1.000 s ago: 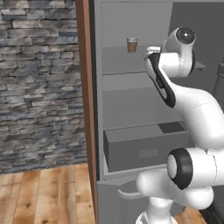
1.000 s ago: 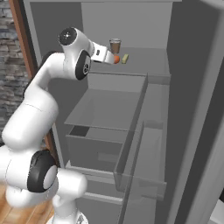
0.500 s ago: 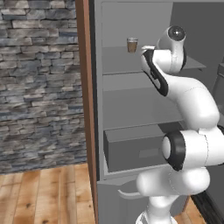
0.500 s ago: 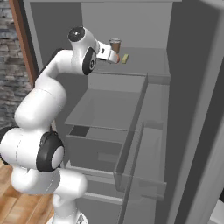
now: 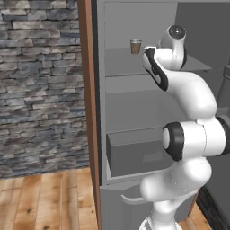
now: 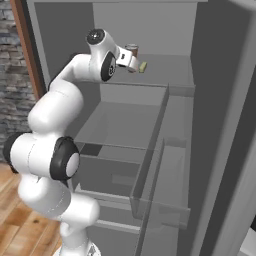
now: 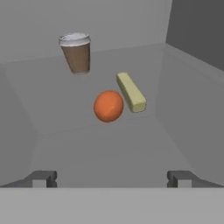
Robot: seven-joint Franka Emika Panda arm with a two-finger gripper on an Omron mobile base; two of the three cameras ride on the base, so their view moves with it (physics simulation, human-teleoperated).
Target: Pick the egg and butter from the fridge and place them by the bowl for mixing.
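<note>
One round orange egg (image 7: 108, 106); oblong pale butter (image 7: 131, 92) alongside; fingers (image 7: 43, 178) spread.

- The small round orange-red egg (image 7: 108, 106) is one plain colour, with a slightly darker shade at its lower edge.
- The slim oblong butter stick (image 7: 131, 92) is pale yellow-green, unpatterned.
- The tapered paper cup (image 7: 76, 53) is brown with a whitish lid.
- The tall fridge cabinet (image 5: 134, 96) is flat grey inside, with a darker grey drawer box (image 5: 134, 152).
- The wooden side panel (image 5: 86, 90) is reddish brown.
- The stone wall (image 5: 40, 85) mixes grey, blue-grey and brown blocks.
- The plank floor (image 5: 45, 200) is light orange-brown, with visible grain.
</note>
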